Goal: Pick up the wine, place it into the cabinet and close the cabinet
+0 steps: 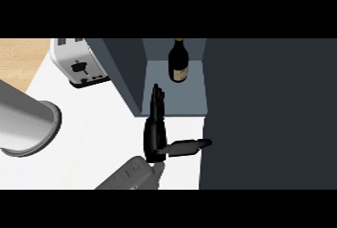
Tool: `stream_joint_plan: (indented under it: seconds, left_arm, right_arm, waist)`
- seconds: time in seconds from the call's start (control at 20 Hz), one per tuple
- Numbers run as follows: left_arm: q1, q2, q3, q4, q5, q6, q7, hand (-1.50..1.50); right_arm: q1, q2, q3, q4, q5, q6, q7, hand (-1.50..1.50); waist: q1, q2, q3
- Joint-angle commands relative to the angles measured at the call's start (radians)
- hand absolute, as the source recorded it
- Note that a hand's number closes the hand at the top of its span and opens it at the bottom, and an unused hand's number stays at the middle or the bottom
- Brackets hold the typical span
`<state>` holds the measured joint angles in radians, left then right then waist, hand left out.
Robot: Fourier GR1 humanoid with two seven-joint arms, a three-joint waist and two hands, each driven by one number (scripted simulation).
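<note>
The wine bottle (178, 60) sat inside the open cabinet (128, 80), its long axis running up from the cabinet floor. The neck pointed up and the base lay nearer the fingertips. From this steep angle I could not tell for sure whether it stood upright or leaned. A pale label (179, 75) showed low on the dark glass, but no writing or brand on it could be read.

The left hand (155, 133) was released and grasped nothing. Its fingers (157, 100) were stretched out straight towards the cabinet, and the thumb (191, 147) was spread wide to the side. The fingertips reached over the front edge of the cabinet's pale floor (187, 95). The bottle was ahead of those fingertips and a little to the thumb side, clearly apart from them.

A large dark door panel (263, 111) filled the view on the thumb side of the hand, with the thumb's tip at its edge. On the hand's other side the white bench (92, 116) carried a silver toaster (79, 64), farther off than the fingertips. A big grey cylinder (26, 124) stood well out from the back of the hand.
</note>
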<state>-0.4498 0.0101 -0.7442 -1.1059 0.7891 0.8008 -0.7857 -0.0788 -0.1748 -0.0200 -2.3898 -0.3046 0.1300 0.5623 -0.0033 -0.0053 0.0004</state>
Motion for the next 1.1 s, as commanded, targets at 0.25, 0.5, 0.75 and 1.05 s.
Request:
stream_joint_plan:
  seconds: [0.25, 0.5, 0.75, 1.05]
  left_arm:
    - [0.202, 0.045, -0.076, -0.323, -0.119, 0.142, 0.06, -1.5]
    - [0.298, 0.141, -0.149, -0.542, -0.195, 0.248, 0.142, -1.5]
    - [0.403, 0.166, -0.166, -0.639, -0.241, 0.181, 0.123, -1.5]
    - [0.515, 0.272, -0.244, -0.75, -0.286, 0.154, 0.094, -1.5]
  right_arm:
    - [0.095, -0.006, -0.048, -0.137, -0.104, 0.026, 0.03, -1.5]
    - [0.011, 0.014, 0.0, -0.105, -0.041, -0.018, 0.055, -1.5]
    - [0.08, 0.013, -0.002, -0.058, -0.054, 0.073, -0.031, -1.5]
    - [0.022, -0.03, -0.013, -0.079, -0.179, 0.083, 0.099, 1.5]
  waist:
    - [0.001, 0.002, 0.0]
    - [0.008, 0.001, 0.0]
    - [0.003, 0.003, 0.0]
    - [0.004, 0.002, 0.0]
